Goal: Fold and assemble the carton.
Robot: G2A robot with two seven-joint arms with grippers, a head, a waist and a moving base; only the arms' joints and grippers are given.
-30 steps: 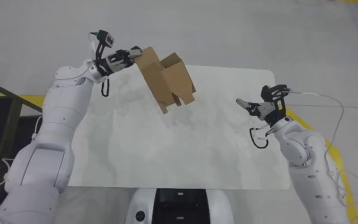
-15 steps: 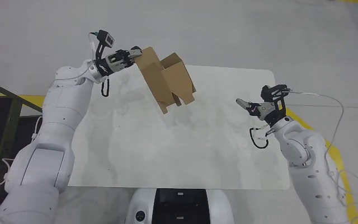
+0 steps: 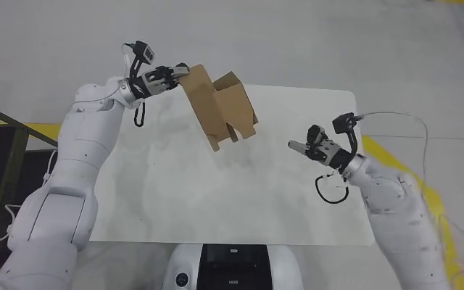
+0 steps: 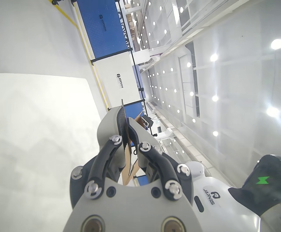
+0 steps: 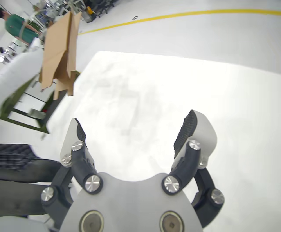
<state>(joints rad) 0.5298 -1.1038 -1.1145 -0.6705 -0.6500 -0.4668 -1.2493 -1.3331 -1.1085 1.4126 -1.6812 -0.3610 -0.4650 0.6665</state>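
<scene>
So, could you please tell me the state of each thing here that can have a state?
carton: half opened, not yet assembled, flaps hanging loose, held up by one edge.
left gripper: shut on the carton's edge.
right gripper: open, holding nothing, above the table, apart from the carton.

White table [image 3: 217, 210], grey floor [image 3: 326, 36], yellow floor line [image 5: 175, 15], ceiling lights [image 4: 214, 57]
</scene>
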